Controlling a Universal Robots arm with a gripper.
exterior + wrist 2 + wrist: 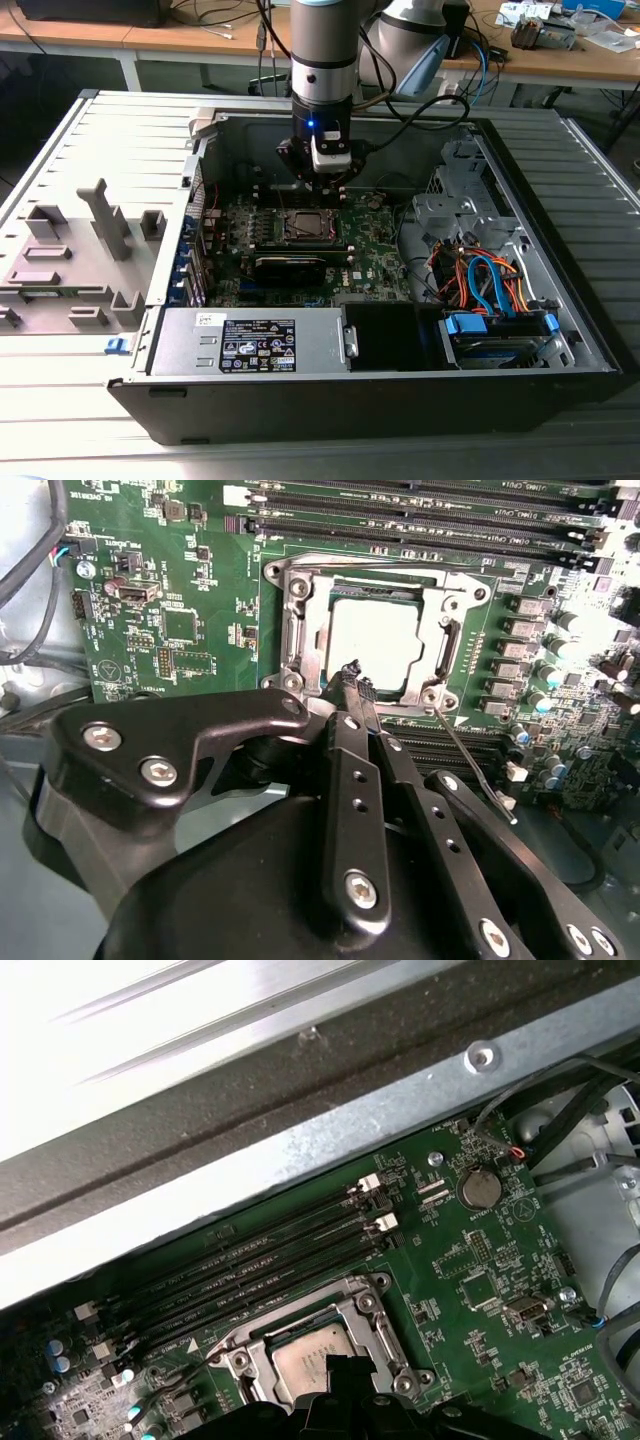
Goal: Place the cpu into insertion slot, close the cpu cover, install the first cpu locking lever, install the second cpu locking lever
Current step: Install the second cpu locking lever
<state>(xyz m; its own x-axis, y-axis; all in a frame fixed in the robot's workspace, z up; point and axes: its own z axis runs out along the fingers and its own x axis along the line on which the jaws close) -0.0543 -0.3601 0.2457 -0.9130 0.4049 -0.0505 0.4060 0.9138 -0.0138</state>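
I get bright, even room light in the exterior view with the computer case (300,410) interior shaded, the ribbed metal surface (150,1030) blown out white in the first wrist view, and pale glare on the cpu (375,640) beyond the dark, dull-lit gripper (352,672) in the second wrist view.

Exterior view overlooks the computer case (330,400); both close wrist views apparently share the insertion slot (298,592) (240,1360).
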